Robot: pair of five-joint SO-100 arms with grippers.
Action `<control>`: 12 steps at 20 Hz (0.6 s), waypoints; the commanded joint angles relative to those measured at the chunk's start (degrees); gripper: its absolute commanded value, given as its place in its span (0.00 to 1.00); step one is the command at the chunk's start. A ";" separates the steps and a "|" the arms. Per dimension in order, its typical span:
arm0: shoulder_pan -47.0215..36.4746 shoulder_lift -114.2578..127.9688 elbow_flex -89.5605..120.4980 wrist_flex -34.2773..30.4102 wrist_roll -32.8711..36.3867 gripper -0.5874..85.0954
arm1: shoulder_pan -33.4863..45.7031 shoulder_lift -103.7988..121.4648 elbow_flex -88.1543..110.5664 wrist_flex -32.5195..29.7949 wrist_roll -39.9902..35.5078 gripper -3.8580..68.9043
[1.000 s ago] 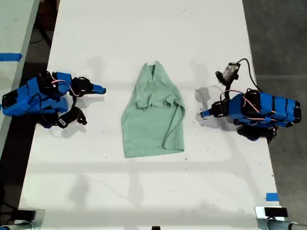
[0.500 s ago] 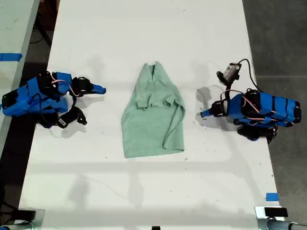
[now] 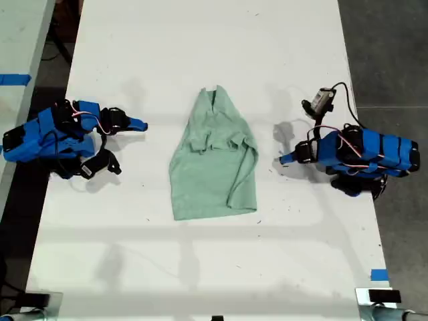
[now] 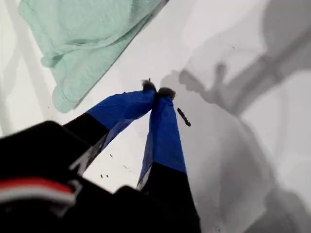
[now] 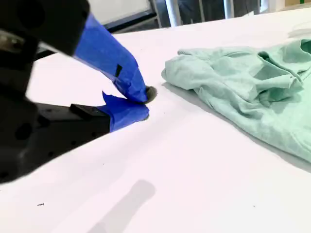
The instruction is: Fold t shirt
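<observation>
T shirt (image 3: 214, 164) lay unmoved since before, well apart from my first gripper (image 4: 156, 92) and my second gripper (image 5: 144, 103), both pressed together, arms barely shifted

Nothing legible anywhere: no words, brand marks, numbers or signs on any surface in the three views.
</observation>
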 commanded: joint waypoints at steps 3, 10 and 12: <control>0.09 0.35 0.44 0.09 0.09 0.01 | -0.44 0.88 3.96 0.26 0.62 0.07; 0.97 0.35 0.53 0.09 0.44 0.01 | -0.26 0.88 3.96 0.26 0.62 0.07; 0.97 0.35 0.53 0.09 0.35 0.01 | -0.44 0.88 3.96 0.26 0.62 0.07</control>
